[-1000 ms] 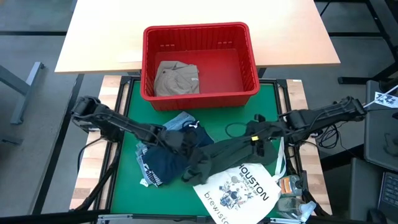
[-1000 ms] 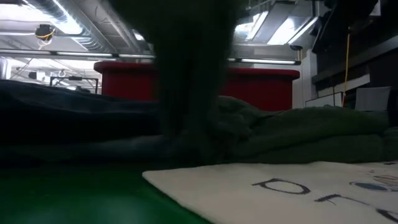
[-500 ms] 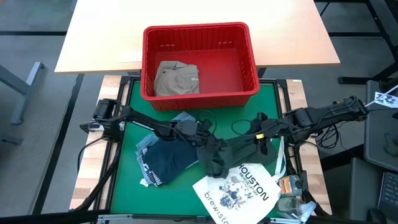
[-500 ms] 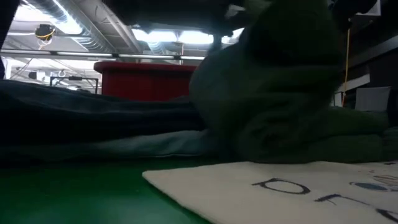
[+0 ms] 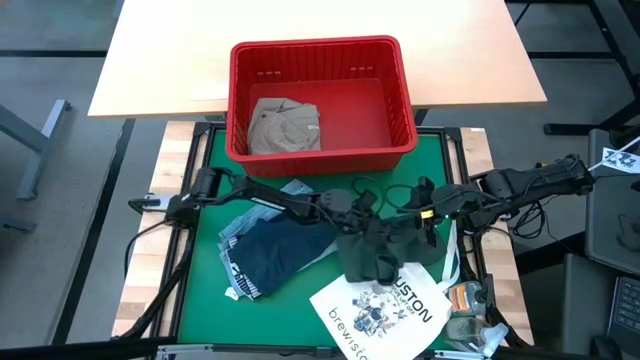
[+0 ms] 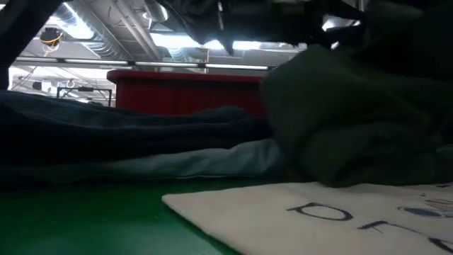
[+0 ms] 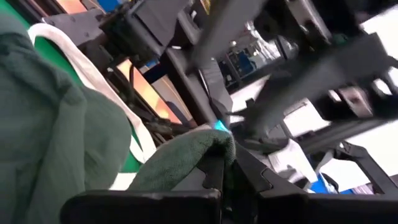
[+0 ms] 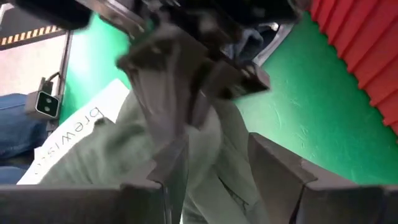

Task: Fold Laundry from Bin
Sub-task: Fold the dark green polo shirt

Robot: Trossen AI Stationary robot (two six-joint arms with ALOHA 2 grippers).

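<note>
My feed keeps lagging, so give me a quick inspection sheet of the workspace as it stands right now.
Surface: green mat, largely covered with cloth.
Job's things: red bin at the mat's far edge, khaki garment inside. Dark green garment held up over the mat by both arms; navy garment and light blue denim lie flat beside it.
Clutter: white HOUSTON tote bag at the near edge, under the green garment's lower end.
Grippers: left gripper shut on the dark green garment; right gripper at the same garment, grip unclear.
Cables: black cable looped beside the mat near the right arm.
Surroundings: wooden table beyond the bin; no people seen.
</note>
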